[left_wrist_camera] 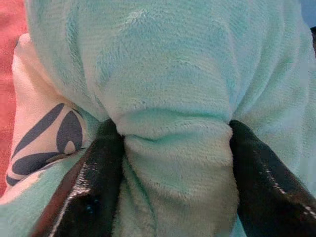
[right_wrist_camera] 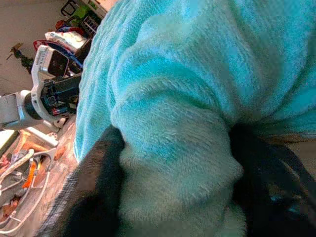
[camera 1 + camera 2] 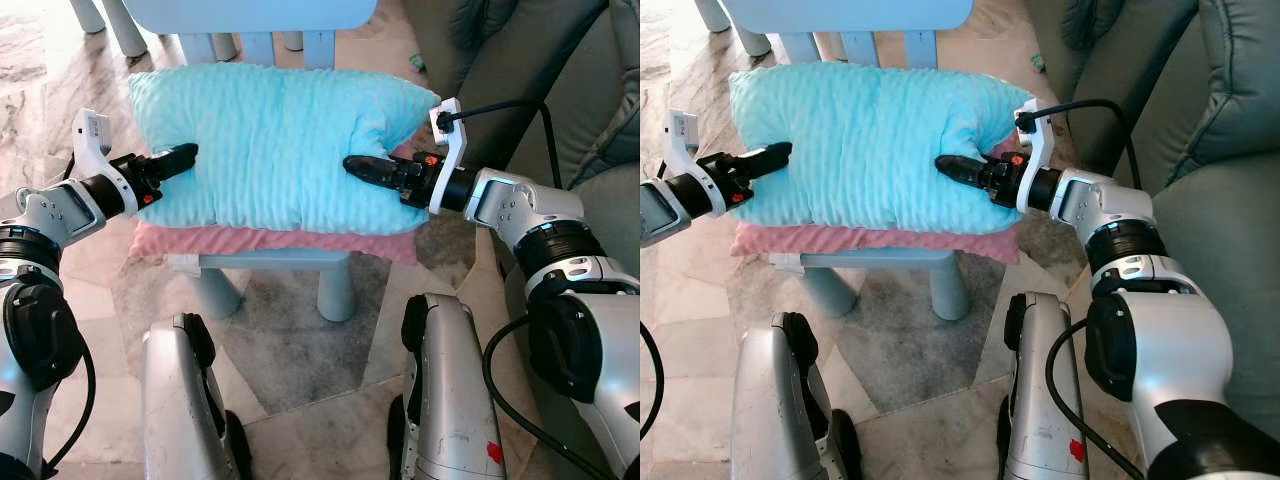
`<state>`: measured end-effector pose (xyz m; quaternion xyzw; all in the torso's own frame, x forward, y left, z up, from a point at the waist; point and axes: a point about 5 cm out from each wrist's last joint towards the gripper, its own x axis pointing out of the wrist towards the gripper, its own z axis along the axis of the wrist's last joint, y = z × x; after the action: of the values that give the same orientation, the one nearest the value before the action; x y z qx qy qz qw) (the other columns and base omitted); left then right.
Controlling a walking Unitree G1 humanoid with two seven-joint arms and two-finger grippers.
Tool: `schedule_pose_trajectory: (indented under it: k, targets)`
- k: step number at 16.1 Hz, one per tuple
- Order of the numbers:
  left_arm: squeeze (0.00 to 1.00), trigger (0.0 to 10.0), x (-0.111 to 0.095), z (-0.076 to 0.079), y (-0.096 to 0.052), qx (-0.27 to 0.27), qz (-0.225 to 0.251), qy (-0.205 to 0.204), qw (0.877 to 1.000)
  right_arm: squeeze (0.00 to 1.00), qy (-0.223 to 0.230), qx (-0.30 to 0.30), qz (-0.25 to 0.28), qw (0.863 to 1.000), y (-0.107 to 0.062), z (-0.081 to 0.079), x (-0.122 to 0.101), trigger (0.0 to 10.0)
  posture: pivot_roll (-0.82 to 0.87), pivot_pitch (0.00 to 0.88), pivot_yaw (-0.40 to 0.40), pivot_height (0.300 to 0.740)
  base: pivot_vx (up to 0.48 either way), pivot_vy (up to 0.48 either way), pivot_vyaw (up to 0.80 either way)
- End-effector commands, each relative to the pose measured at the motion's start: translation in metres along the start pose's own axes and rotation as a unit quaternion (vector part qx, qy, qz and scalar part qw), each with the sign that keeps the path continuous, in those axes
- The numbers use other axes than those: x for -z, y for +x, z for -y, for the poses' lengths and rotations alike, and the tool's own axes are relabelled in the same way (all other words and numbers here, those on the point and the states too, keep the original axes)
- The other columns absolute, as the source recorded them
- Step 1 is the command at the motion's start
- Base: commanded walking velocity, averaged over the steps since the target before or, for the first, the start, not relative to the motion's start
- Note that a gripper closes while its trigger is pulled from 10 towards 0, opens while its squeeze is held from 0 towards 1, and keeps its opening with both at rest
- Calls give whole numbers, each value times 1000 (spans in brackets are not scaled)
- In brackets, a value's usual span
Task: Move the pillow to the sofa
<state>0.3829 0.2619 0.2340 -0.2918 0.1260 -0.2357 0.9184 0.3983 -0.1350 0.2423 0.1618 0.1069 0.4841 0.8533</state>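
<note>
While the left gripper [image 3: 185, 154] and right gripper [image 3: 352, 165] are pinching opposite ends of the turquoise pillow [image 3: 275, 145] lying on the blue chair [image 3: 270, 262], the shallow plush folds are risking slippage during lifting.

Looking like somebody's living room in a regular home. A grey-green sofa [image 3: 1200, 120] is taking up the right side, with soft padded cushions. The floor [image 3: 40, 60] is polished marble-style tile with brown and grey veining, the kind you'd find in a house and not a lab or shop. A small pale blue plastic chair [image 3: 260, 262], kid-sized by the look of it, is sitting next to the sofa with a fluffy turquoise pillow [image 3: 280, 140] and a pink cushion [image 3: 270, 240] stacked on its seat. More pale blue furniture legs [image 3: 110, 20] are showing just behind it.
</note>
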Motion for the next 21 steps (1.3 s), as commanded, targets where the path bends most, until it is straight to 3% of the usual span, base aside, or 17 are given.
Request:
schedule_pose_trajectory:
  k: [1, 13, 18, 21]
  targets:
    - [0, 0, 12, -8, -3, -14, -29, -5, 999, 0, 10, -21, -15, 1000, 5, -3, 11, 0, -37, 296, 26, 375, 0, 0, 0]
    - [0, 0, 15, -15, -7, -20, -18, 8, 1000, 0, 1, -16, 7, 1000, 8, -4, 9, 0, -42, 297, 30, 375, 0, 0, 0]
    - [0, 0, 25, -16, 1, -27, -22, 61, 998, 0, 3, -4, 20, 1000, 5, -2, 12, 0, -43, 271, 30, 375, 0, 0, 0]
    - [0, 0, 21, -15, 5, -44, 24, 110, 993, 0, -10, 21, 50, 998, 1, 1, 12, 0, -39, 228, 22, 375, 0, 0, 0]
